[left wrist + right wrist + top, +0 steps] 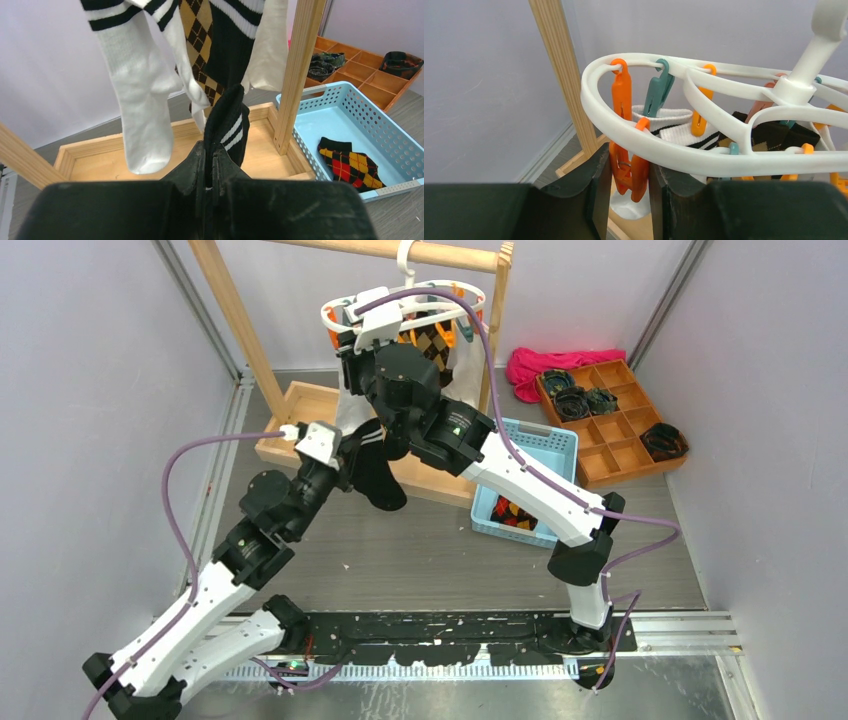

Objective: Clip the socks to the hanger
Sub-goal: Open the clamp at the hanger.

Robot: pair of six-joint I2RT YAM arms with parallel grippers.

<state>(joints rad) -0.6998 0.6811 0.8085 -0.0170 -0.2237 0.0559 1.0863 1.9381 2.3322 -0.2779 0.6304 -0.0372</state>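
The matte black left gripper (210, 152) is pinched tight on a soft black sock (227, 122) near its white-striped cuff, before the wooden rack (300, 75). The right gripper (628, 162) squeezes a glossy orange clip (638, 172) on the smooth white oval hanger (659, 150).

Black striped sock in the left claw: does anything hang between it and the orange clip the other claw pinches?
Yes: hung white socks dangle above and beside the black sock, below the orange clip on the hanger.
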